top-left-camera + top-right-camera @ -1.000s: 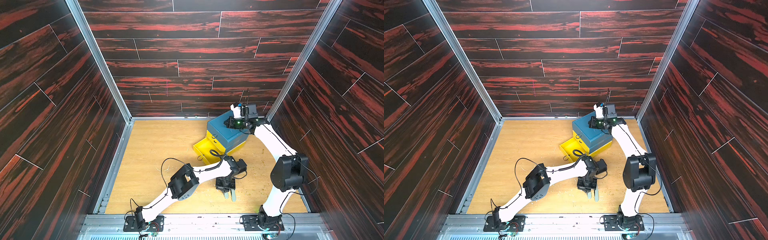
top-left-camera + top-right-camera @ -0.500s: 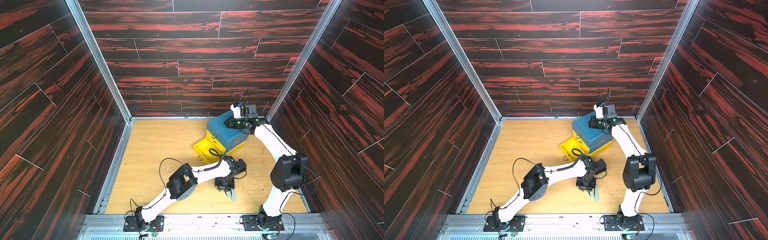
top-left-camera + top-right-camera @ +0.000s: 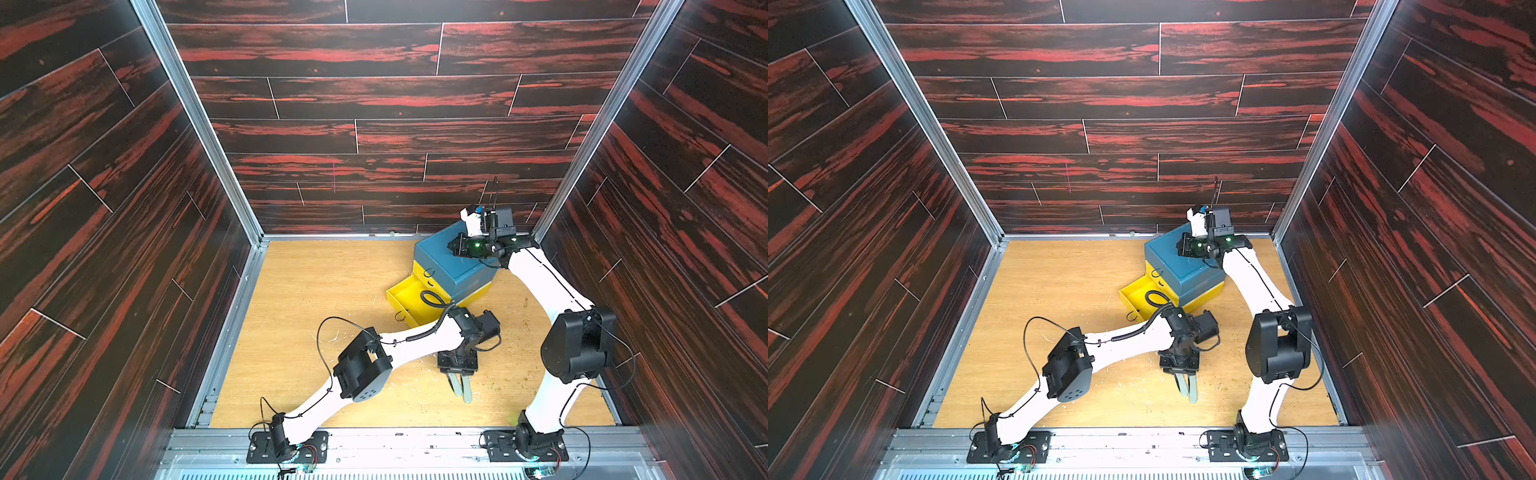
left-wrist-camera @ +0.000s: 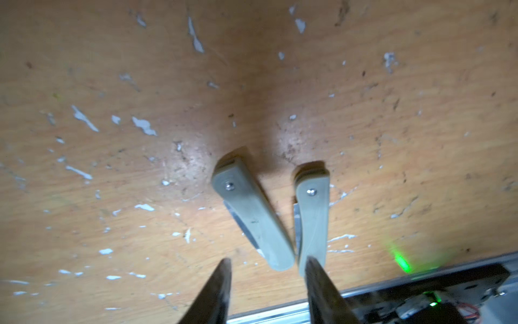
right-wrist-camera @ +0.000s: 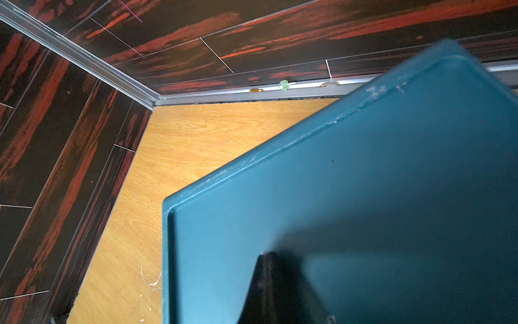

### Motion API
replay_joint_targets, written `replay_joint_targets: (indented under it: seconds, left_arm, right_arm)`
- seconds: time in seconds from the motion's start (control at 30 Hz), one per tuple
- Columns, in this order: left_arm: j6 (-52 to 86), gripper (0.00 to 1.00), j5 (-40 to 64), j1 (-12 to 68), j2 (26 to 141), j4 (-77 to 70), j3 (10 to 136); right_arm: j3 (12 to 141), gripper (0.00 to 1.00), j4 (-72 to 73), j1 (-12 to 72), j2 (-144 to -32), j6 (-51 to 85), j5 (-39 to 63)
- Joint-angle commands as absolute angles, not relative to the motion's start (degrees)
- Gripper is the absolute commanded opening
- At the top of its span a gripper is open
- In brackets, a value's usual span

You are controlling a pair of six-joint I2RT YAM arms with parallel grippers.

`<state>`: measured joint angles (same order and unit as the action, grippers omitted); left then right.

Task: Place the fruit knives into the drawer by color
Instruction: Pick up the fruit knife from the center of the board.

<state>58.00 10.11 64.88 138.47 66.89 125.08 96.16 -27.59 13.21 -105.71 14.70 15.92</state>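
The left gripper, jaws partly apart, grips nothing; ahead of its fingertips a grey-green knife and its twin lie together on the table, one fingertip overlapping the twin's end. Beyond stands the pulled-out yellow drawer; farthest, the closed right gripper over the blue cabinet.

The slanted knife and the straighter knife, both grey-green and folded, are laid flat on the wooden worktop, which is flecked with white chips. The 2 are spread at their riveted ends and almost joined nearest the left hand. Its dark fingers are held apart, nothing gripped; 1 fingertip is seen over the straighter knife's end. A metal rail is edged by a green light spot.
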Motion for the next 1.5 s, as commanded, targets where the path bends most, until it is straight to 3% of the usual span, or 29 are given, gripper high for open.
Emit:
replay_joint_targets:
  seconds: [0.0,0.73,0.93,1.17,1.47]
  left_arm:
    - [58.9,0.52,9.8,65.0,140.2,70.3,126.9]
    - [61.5,0.54,16.2,63.9,141.1,67.3,121.7]
    - [63.0,0.54,16.3,63.2,137.3,63.6,114.7]
    - [63.6,0.54,15.1,61.4,132.5,60.6,105.6]
    - [59.6,0.54,9.0,61.2,131.2,65.1,105.8]
  right_arm:
    - [91.6,0.00,-46.2,13.3,-111.9,14.1,11.6]
    - [91.6,0.00,-45.8,13.3,-111.8,14.4,12.5]
    - [91.5,0.00,-45.7,13.3,-111.7,14.5,12.5]
    - [91.4,0.00,-45.6,13.2,-111.7,14.5,12.5]
    - [91.8,0.00,-45.8,13.3,-111.7,14.6,12.6]
